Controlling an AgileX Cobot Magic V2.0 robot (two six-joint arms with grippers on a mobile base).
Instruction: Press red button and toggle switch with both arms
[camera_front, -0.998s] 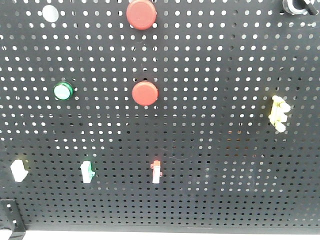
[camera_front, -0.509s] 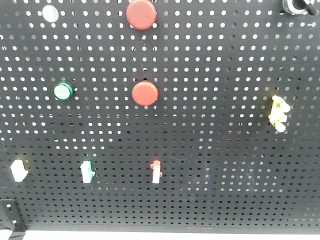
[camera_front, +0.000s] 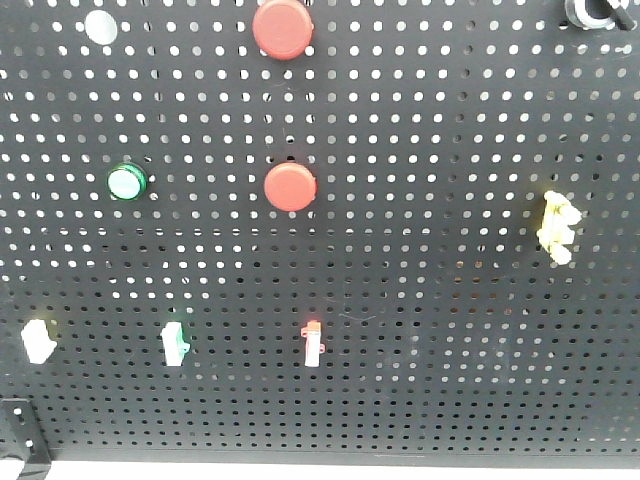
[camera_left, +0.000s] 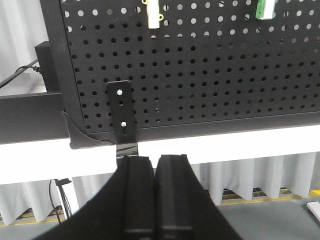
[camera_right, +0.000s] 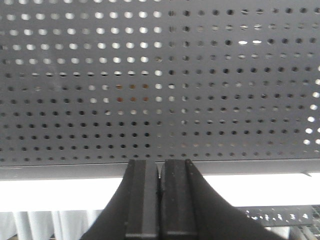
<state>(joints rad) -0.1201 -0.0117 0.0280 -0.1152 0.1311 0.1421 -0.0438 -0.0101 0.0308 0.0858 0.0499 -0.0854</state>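
Observation:
On the black pegboard (camera_front: 440, 330) in the front view are two red buttons, one at the top edge (camera_front: 283, 28) and one in the middle (camera_front: 290, 187). Small toggle switches sit lower: white (camera_front: 36, 340), green (camera_front: 175, 343), red-tipped (camera_front: 313, 343), and yellow (camera_front: 558, 225) at the right. Neither arm shows in the front view. My left gripper (camera_left: 155, 160) is shut with nothing in it, below the board's bottom edge near a black bracket (camera_left: 121, 112). My right gripper (camera_right: 161, 162) is also shut and empty, just under the board's lower rim (camera_right: 225, 167).
A green-ringed button (camera_front: 127, 181) and a white button (camera_front: 100, 27) sit on the board's left side. A black fitting (camera_front: 590, 12) is at the top right corner. The left wrist view shows a black frame bar (camera_left: 30, 117), cables and white curtains behind.

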